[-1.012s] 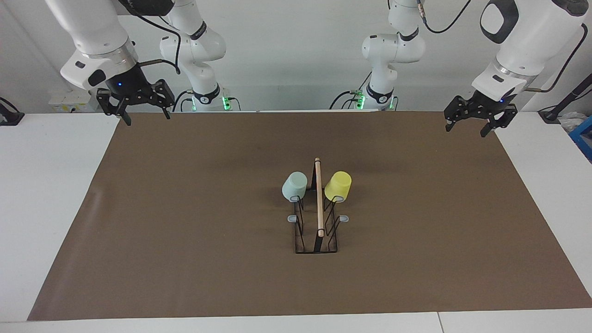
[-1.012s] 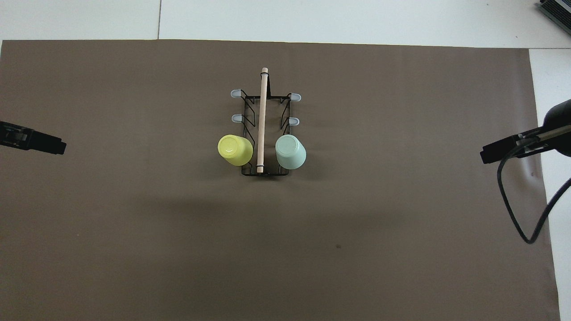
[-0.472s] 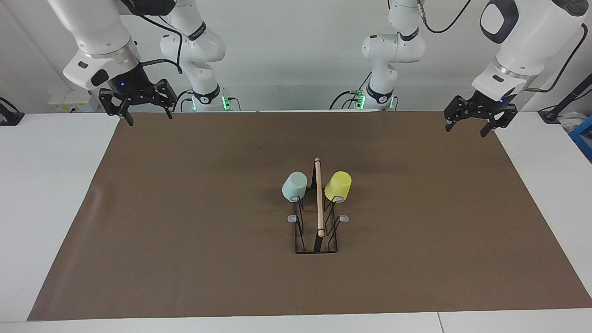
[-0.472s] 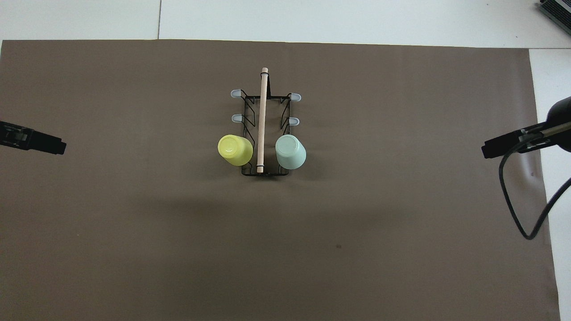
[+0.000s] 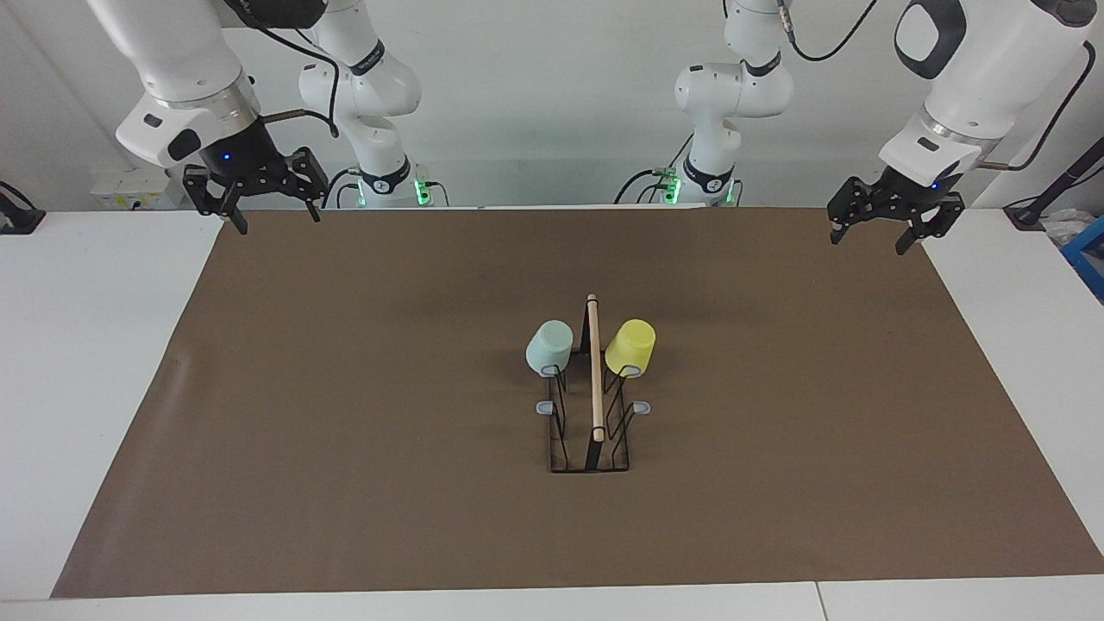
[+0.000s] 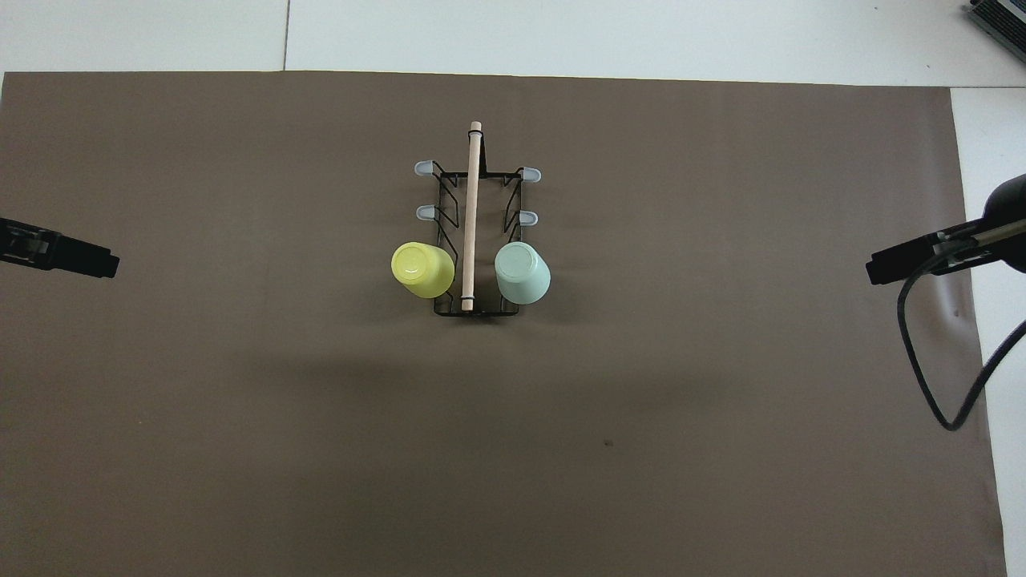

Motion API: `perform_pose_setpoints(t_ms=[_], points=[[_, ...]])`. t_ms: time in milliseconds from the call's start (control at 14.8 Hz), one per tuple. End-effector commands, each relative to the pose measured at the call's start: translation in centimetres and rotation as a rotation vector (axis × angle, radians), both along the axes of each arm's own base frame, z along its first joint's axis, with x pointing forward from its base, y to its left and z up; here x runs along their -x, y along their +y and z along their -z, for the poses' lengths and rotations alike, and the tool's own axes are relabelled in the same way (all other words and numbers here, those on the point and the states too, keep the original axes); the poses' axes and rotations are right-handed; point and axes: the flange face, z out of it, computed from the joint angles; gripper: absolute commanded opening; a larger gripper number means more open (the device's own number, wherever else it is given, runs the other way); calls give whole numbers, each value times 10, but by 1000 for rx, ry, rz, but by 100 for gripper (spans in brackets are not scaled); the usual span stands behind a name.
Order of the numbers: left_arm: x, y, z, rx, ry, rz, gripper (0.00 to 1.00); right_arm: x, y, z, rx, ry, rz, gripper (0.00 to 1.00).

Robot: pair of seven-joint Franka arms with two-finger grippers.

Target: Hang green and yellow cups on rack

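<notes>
- The right pincer (image 5: 272, 216) is hanging over the side edge of the brown mat (image 5: 345, 431) at the right arm's end of the bench (image 5: 86, 388), its fingers spread apart and gripping nothing.
- One mint green cup (image 5: 549, 348) is sitting upside down on a prong of the rack (image 5: 592, 431), on the side toward the right arm, at the rack's end nearer to the robots.
- One black wire rack is standing in the middle of the mat, with its wooden rod (image 5: 594, 366) running along the top, pointing toward and away from the robots.
- Four grey-tipped prongs are staying bare in the overhead view, two per side, farther from the robots than the cups; nothing is standing between either pincer and the rack.
- One yellow cup (image 5: 630, 348) is sitting upside down on the prong across the rod from the green one, toward the left arm.
- The left pincer (image 5: 875, 233) is hanging over the mat's side edge at the left arm's end, fingers released and holding nothing.
- Both arms are waiting well apart from the rack.
</notes>
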Motion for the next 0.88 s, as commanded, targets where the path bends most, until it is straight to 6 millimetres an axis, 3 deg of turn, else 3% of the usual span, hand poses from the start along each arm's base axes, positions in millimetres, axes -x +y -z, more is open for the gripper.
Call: perform_pose_setpoints(t_ms=[0,810], points=[[9,-2,-2,-11,-4,-3,100,-1,-3,-4,14,-15,11,100],[8,-1,-2,-13,-3,-5,100,-1,-19,-5,8,-18,35,100]])
